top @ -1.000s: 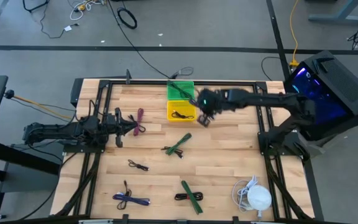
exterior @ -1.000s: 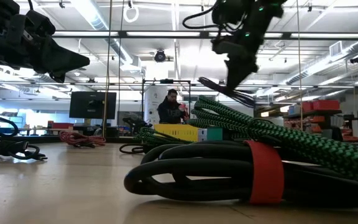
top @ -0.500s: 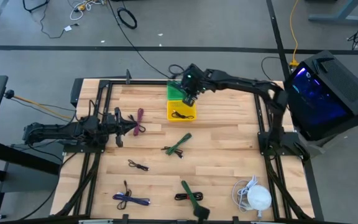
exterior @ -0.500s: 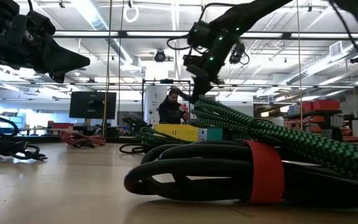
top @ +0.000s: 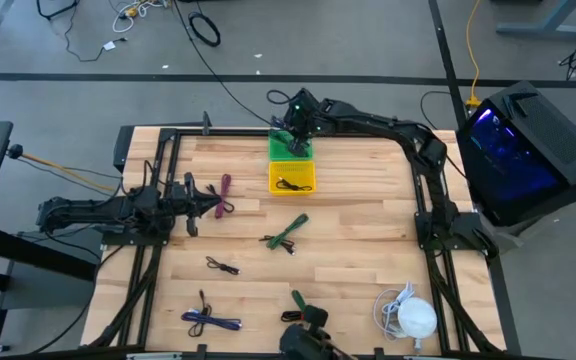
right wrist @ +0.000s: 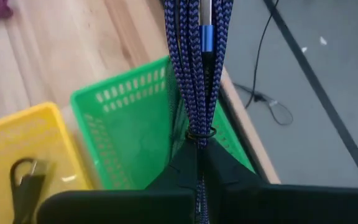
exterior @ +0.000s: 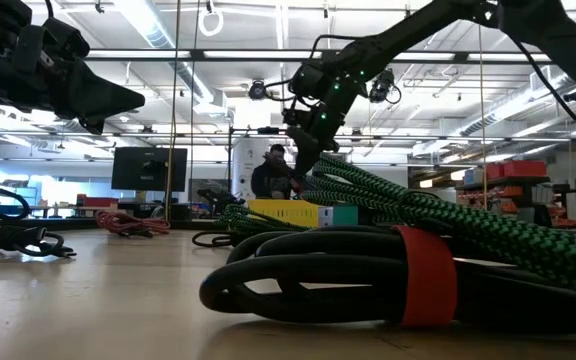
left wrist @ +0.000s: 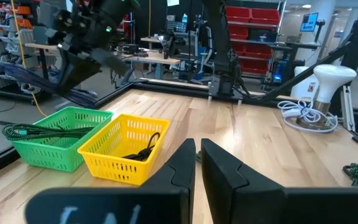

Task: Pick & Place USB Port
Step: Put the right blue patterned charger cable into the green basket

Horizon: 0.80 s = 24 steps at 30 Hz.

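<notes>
Right gripper (right wrist: 199, 158) clamped on blue braided cable (right wrist: 197, 56) above green basket (right wrist: 129, 124); yellow basket (right wrist: 17, 155) beside holds black cable (right wrist: 27, 180). Left gripper (left wrist: 196, 163) nearly closed, empty.

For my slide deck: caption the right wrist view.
Right gripper shut on a bundled blue braided cable, held above the green basket beside the yellow basket.

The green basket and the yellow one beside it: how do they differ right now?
The green basket holds a green braided cable; the yellow basket holds a small black one. The right end effector hangs over the green basket gripping a blue cable; nothing hangs over the yellow basket. The green basket sits nearer the table's edge. Both are perforated plastic, touching side by side.
</notes>
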Motion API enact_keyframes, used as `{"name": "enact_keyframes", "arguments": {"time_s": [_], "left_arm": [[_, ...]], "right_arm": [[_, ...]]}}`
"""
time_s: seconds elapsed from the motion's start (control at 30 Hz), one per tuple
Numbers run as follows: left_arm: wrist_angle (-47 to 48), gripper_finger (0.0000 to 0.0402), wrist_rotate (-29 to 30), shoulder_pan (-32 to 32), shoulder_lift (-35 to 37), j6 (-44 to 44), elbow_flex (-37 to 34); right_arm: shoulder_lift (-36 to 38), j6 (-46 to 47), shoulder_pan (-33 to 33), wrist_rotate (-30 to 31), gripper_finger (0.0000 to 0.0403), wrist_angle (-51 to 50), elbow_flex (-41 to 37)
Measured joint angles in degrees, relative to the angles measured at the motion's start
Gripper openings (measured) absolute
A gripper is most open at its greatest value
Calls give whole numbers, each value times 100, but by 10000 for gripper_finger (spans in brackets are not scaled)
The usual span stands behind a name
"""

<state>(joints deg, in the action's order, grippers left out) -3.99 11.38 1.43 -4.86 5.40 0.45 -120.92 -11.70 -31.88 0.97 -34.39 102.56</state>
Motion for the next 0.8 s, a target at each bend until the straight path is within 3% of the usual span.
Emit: {"name": "enact_keyframes", "arguments": {"time_s": [0.6, 0.8], "left_arm": [[0, 30, 39, 0, 0, -6, 1], [4, 30, 41, 0, 0, -6, 1]], "right_arm": [[-362, 181, -125, -451, 4, 368, -20], [-361, 221, -133, -446, 33, 334, -20]]}}
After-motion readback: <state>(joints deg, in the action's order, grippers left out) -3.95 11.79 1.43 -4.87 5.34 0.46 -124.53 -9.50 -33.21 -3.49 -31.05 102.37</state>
